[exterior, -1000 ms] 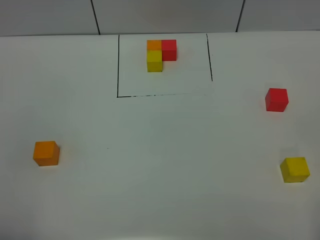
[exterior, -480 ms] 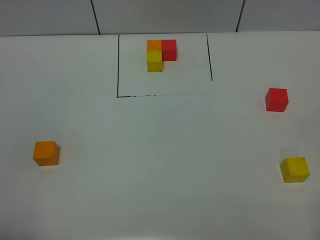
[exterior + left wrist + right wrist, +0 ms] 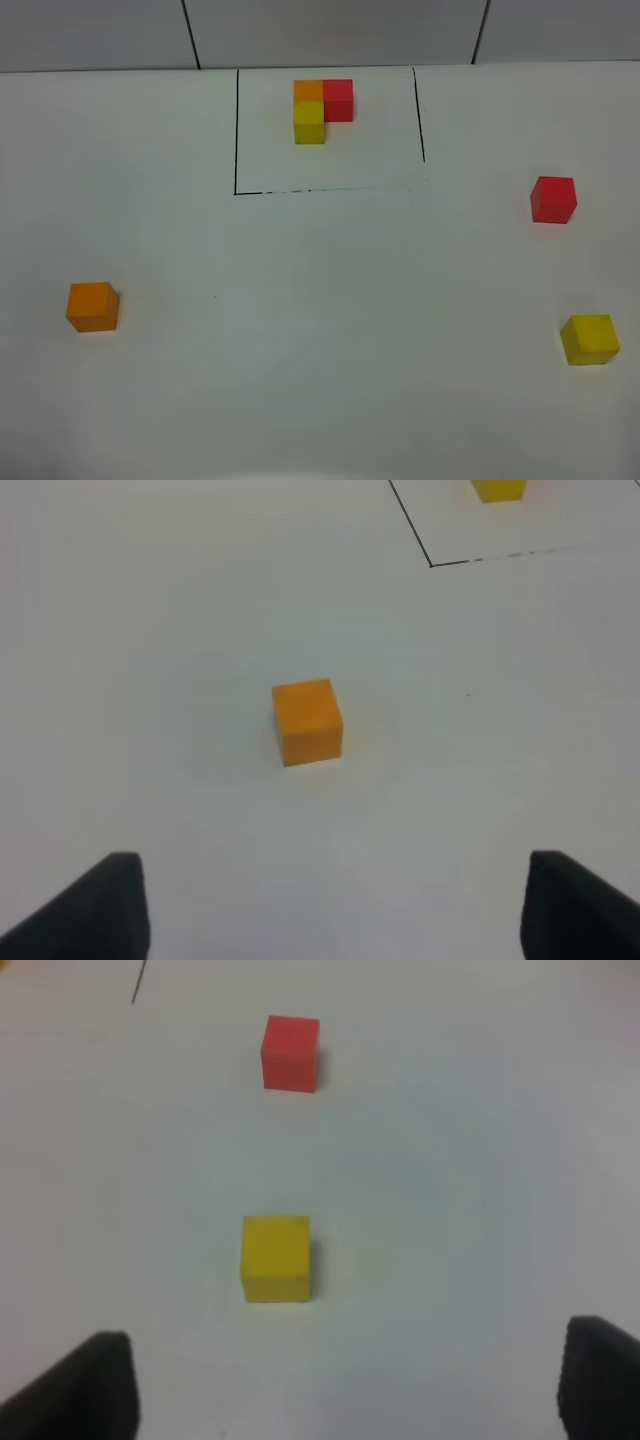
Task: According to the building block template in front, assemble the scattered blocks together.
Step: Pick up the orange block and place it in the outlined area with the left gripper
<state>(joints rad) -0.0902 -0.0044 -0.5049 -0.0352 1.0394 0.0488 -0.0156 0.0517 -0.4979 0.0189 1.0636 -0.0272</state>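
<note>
Plainly nothing is assembled yet: the three scattered blocks lie well apart from each other on the white table [image 3: 330, 330], and none is near the building block template [image 3: 322, 108].

Far to the left of the template, and on the near side of its black outline [image 3: 236, 130], sits the orange block [image 3: 92, 306]. The left gripper [image 3: 337, 880] hangs short of it, jaws standing wide apart with only bare table between them; the cube looks a touch turned against the line of the jaws.

The template itself is an L of three touching cubes, orange at the back, red to its right, yellow in front of the orange.

Well to the right of the template, outside the outline, is the red block [image 3: 553, 199]. Farther to the right of the template and nearer the robot lies the yellow block [image 3: 589, 339]. The right gripper [image 3: 352, 1355] looks over both, jaws spread and holding nothing, the yellow cube being the closer to it.

As for handling, these look like small, stiff, light cubes with matte faces, so I would expect them neither to crush nor to slip much. The sensible hold is on two opposite flat side faces, squarely and about mid-height. A pinch across corners would likely spin a cube. Being light, each may also skid if a finger nudges it first, so the jaws should straddle it evenly.
</note>
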